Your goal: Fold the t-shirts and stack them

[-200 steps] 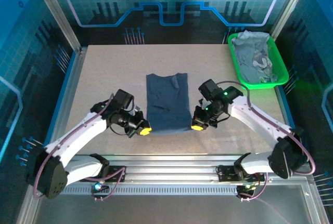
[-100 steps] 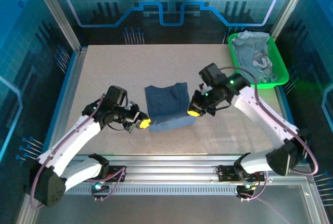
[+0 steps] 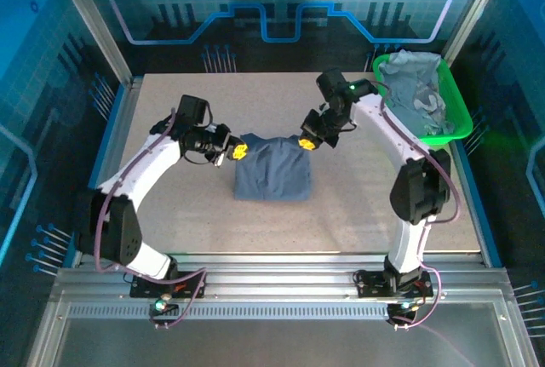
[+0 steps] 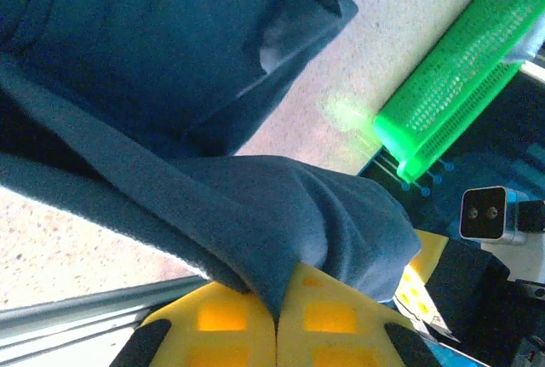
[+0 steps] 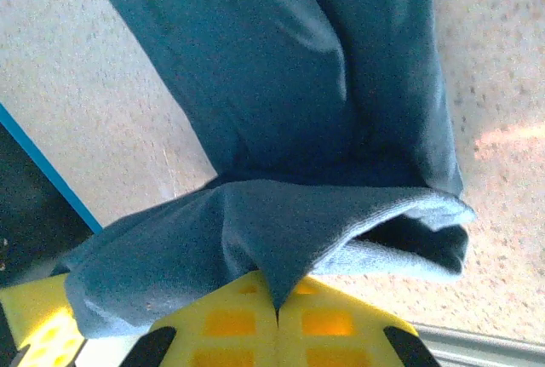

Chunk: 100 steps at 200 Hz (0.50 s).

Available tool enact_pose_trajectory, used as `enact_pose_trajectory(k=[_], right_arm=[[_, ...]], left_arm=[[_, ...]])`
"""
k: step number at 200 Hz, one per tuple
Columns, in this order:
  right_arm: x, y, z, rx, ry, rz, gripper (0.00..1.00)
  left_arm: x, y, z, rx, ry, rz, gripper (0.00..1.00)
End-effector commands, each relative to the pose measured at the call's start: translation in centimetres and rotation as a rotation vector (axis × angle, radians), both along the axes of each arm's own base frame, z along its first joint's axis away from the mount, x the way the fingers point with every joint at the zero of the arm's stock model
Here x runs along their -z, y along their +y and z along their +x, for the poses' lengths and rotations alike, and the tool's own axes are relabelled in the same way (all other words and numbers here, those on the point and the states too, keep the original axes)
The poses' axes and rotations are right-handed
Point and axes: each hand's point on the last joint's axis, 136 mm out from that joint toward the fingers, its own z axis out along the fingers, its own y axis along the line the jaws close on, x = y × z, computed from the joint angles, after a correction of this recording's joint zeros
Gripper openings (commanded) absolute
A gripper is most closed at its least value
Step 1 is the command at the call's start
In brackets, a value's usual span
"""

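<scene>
The dark blue t-shirt (image 3: pixel 272 175) lies doubled over on the table (image 3: pixel 170 214), stretched between the two grippers, most of its cloth spread on the side nearer the arm bases. The left gripper (image 3: pixel 239 151) and right gripper (image 3: pixel 306 143) each hold one corner of the raised edge at the shirt's far end. In the left wrist view the left gripper (image 4: pixel 277 320) is closed tight, a thick ridge of the t-shirt (image 4: pixel 170 43) pinched between its yellow pads (image 4: pixel 221 320). The right wrist view shows the same: the right gripper (image 5: pixel 277 316) is clamped on a fold of the t-shirt (image 5: pixel 281 86), with the layers gaping open just beside it.

The step in hand appears to be the crosswise fold. To finish it well, both grippers should come down together and level, keeping the held edge taut between them so it lands square on the layer beneath. They should let go only once the cloth rests flat, then draw away outward rather than across the shirt, or the top layer may drag and skew.

Out past the right gripper, the green tray (image 3: pixel 438 138) holds paler shirts (image 3: pixel 413 86) in a loose heap, not yet folded.
</scene>
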Motion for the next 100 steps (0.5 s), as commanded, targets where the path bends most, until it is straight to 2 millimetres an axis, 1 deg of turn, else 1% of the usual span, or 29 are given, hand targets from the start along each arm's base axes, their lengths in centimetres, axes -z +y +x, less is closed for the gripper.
enact_pose_trajectory(k=[1, 9, 30, 39, 40, 43, 46, 56, 60, 68, 75, 86, 100], right_arm=[[1.4, 0.2, 3.1, -0.001, 0.009, 0.021, 0.0], [2.2, 0.1, 4.3, 0.005, 0.021, 0.016, 0.0], [4.8, 0.0, 7.5, 0.03, 0.049, 0.013, 0.0], [5.8, -0.3, 8.6, 0.043, 0.057, 0.007, 0.0], [5.7, -0.3, 8.7, 0.044, 0.055, 0.008, 0.01], [6.9, -0.4, 9.2, 0.047, 0.07, 0.002, 0.06], [7.3, -0.4, 9.6, 0.048, 0.068, 0.005, 0.12], [8.2, -0.7, 10.8, 0.048, 0.056, -0.004, 0.29], [8.5, -0.9, 11.2, 0.048, 0.053, -0.01, 0.35], [8.3, -1.4, 12.0, 0.047, 0.033, -0.021, 0.42], [8.0, -2.1, 12.3, 0.055, 0.028, -0.04, 0.47], [6.7, -3.1, 12.5, 0.056, -0.012, -0.077, 0.53], [5.2, -4.0, 11.9, 0.06, -0.048, -0.116, 0.56]], left_arm=[[0.1, 0.3, 3.6, 0.008, -0.044, -0.014, 0.0], [0.7, 0.3, 5.0, 0.008, -0.041, -0.015, 0.0], [2.6, 0.3, 9.5, 0.009, -0.059, -0.04, 0.0], [3.5, 0.3, 11.3, 0.013, -0.065, -0.049, 0.07], [3.6, 0.2, 11.5, 0.015, -0.063, -0.05, 0.08], [3.7, 0.3, 12.0, 0.019, -0.065, -0.048, 0.11], [4.2, 0.4, 12.3, 0.024, -0.053, -0.041, 0.14], [5.6, 1.1, 12.8, 0.034, -0.01, 0.01, 0.26], [5.8, 1.4, 13.0, 0.035, -0.002, 0.028, 0.33], [5.7, 1.8, 13.2, 0.034, -0.009, 0.059, 0.45], [5.4, 2.0, 13.4, 0.031, -0.024, 0.077, 0.51], [4.1, 2.3, 13.2, 0.028, -0.06, 0.109, 0.54], [3.1, 2.8, 12.1, 0.03, -0.074, 0.155, 0.54]])
